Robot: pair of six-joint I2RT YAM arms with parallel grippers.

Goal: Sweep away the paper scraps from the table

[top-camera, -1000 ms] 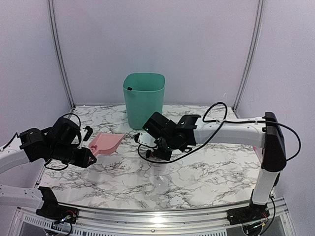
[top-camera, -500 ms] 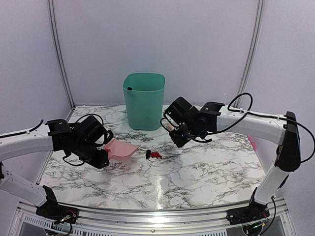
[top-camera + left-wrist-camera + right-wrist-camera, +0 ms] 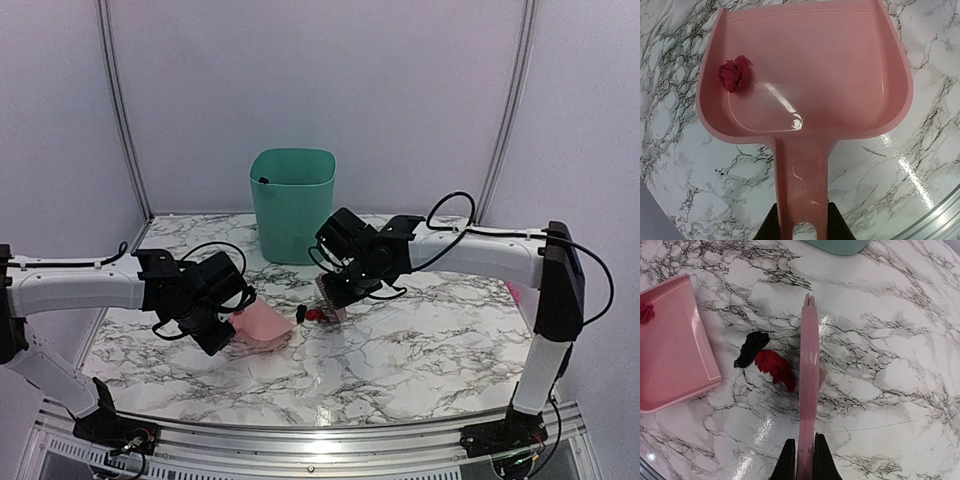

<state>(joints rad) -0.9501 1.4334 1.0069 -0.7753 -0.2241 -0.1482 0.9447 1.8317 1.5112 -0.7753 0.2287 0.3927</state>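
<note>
A red paper scrap (image 3: 775, 367) and a black one (image 3: 751, 347) lie together on the marble table (image 3: 420, 350), seen from above as the red scrap (image 3: 317, 316). My right gripper (image 3: 803, 460) is shut on the pink brush (image 3: 808, 380), which stands on edge just right of the red scrap, touching it. My left gripper (image 3: 801, 225) is shut on the handle of the pink dustpan (image 3: 810, 65). The dustpan (image 3: 262, 325) is held tilted just left of the scraps, mouth toward them. A crumpled dark red scrap (image 3: 733, 75) sits inside the pan.
A teal bin (image 3: 292, 205) stands at the back centre of the table, behind both grippers. A small pink bit (image 3: 517, 292) lies at the table's right edge beside the right arm's upright link. The metal rail (image 3: 300, 440) runs along the front.
The left arm carried the dustpan to the right, up to the scraps. The right arm swung the brush right, then back left, landing beside the red scrap.
</note>
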